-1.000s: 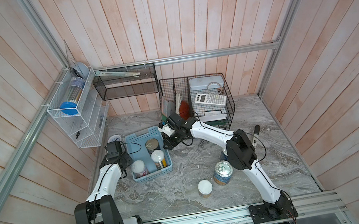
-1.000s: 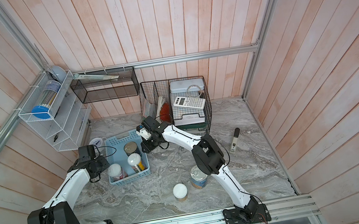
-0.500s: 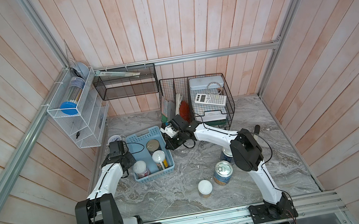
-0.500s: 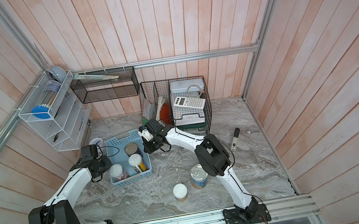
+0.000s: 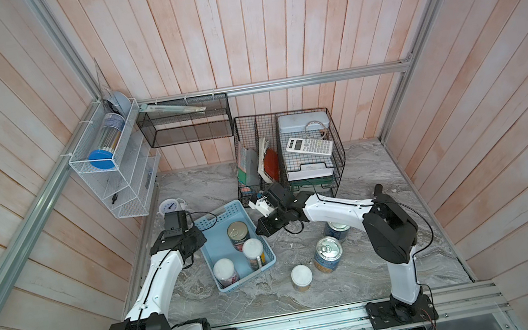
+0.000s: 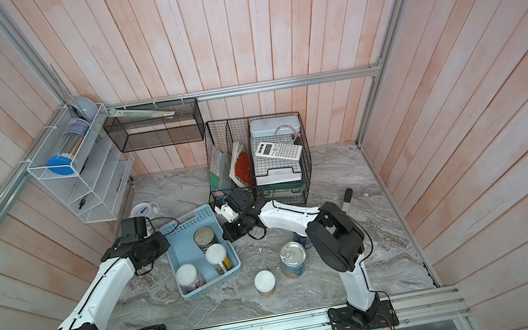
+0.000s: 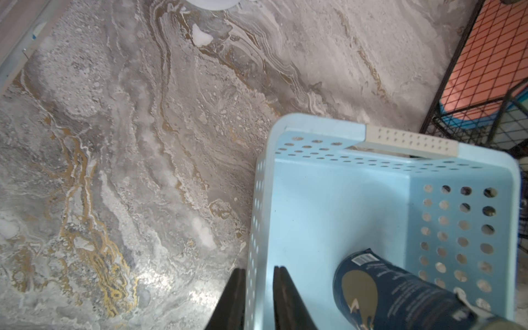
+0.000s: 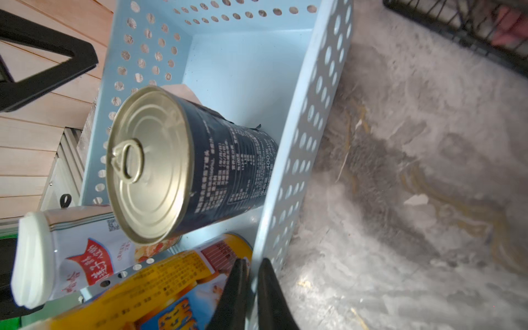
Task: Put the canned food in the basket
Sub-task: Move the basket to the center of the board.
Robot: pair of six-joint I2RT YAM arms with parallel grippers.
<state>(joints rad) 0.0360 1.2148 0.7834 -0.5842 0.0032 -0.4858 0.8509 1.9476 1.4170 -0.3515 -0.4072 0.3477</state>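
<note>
The light blue basket (image 5: 218,213) (image 6: 189,218) stands left of the middle in both top views. It holds a metal pull-tab can (image 5: 238,234) (image 8: 160,163) and two white-lidded jars (image 5: 253,250) (image 5: 224,270). My left gripper (image 7: 258,271) (image 5: 200,241) is shut on the basket's left wall (image 7: 257,200). My right gripper (image 8: 253,261) (image 5: 261,228) is shut on its right wall (image 8: 311,114). On the table outside stand a white-lidded jar (image 5: 301,275), a blue can (image 5: 328,254), and another blue can (image 5: 336,229) half hidden under my right arm.
A black wire organiser (image 5: 289,155) with a calculator (image 5: 309,146) stands just behind the basket. A white wire rack (image 5: 115,174) and a black mesh shelf (image 5: 185,124) hang on the walls. A small white clock (image 5: 169,206) sits at the back left and a dark stick-shaped object (image 5: 378,189) on the right.
Both grippers have shut on the basket's side walls. The basket and both grippers have shifted a little toward the front right.
</note>
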